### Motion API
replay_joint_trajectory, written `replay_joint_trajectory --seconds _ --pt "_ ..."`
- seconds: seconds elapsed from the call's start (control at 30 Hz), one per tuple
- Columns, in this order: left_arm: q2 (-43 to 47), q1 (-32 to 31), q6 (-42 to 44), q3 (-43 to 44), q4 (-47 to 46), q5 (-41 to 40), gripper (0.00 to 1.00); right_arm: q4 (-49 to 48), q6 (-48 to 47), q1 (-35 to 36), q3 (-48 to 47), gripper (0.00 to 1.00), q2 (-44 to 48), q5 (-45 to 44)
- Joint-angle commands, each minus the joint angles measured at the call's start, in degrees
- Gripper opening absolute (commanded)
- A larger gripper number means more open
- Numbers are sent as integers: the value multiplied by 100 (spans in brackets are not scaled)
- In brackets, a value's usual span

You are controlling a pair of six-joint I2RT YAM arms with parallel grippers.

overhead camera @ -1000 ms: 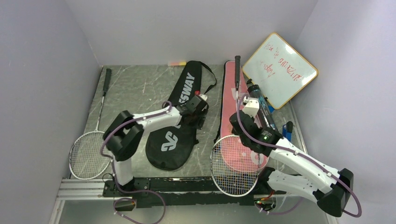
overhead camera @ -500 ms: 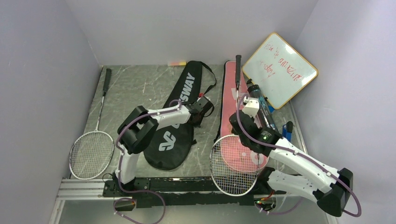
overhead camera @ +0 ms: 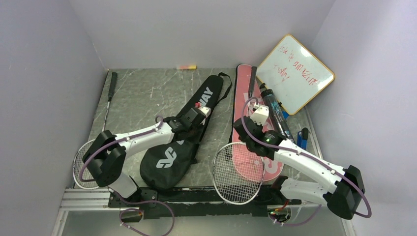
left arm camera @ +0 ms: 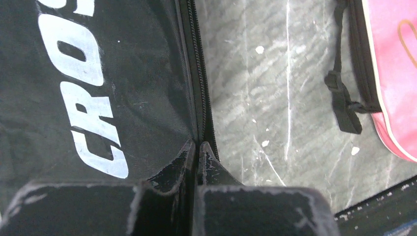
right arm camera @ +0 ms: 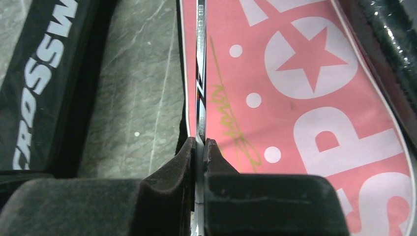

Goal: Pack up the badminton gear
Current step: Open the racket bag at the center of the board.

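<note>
The black "CROSSWAY" racket cover [overhead camera: 172, 147] lies slanted in the middle of the table. My left gripper [overhead camera: 199, 114] is shut on its zipper edge [left arm camera: 198, 98], the fingertips [left arm camera: 189, 152] pinched together there. My right gripper [overhead camera: 259, 117] is shut on the thin shaft [right arm camera: 200, 73] of a racket. That racket's head [overhead camera: 238, 172] sticks out near the arm bases and its black handle [overhead camera: 252, 81] lies over the pink "SPORT" cover [overhead camera: 244, 98]. A second racket [overhead camera: 89, 164] lies at the far left. The dark tube [overhead camera: 273, 108] rests beside the pink cover.
A wood-framed whiteboard [overhead camera: 295, 73] leans in the back right corner. A small pink-yellow marker [overhead camera: 186, 67] lies at the back wall. A blue object [overhead camera: 301, 138] sits at the right edge. The black cover's strap [left arm camera: 344, 103] lies on the marble floor [left arm camera: 275, 98].
My left gripper shut on the black cover's edge and dragged the cover nearer and to the left. My right arm turned the racket a little.
</note>
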State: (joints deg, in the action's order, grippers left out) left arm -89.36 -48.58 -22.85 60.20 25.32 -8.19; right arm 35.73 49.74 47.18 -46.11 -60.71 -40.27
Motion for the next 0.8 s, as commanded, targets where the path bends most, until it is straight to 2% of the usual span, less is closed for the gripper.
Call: replay_joint_trajectory --seconds 0.0,0.2,0.33,0.43,0.6,0.77 --pt "111 -17 -22 50 -53 612 5 -528 268 -24 41 0 68 150" --pt "-130 51 -14 770 550 765 5 -564 515 -24 65 0 -338 374" --pt "-345 205 266 1230 731 730 5 18 1154 -29 -389 0 -995 315" --pt "-445 304 493 1414 724 558 5 229 1160 -24 -793 0 -1428 394" --pt "-258 479 809 1096 147 541 5 320 817 -57 -1463 0 -1873 267" --pt "-127 649 1089 737 -272 977 5 -147 255 -166 -1749 0 -1937 158"
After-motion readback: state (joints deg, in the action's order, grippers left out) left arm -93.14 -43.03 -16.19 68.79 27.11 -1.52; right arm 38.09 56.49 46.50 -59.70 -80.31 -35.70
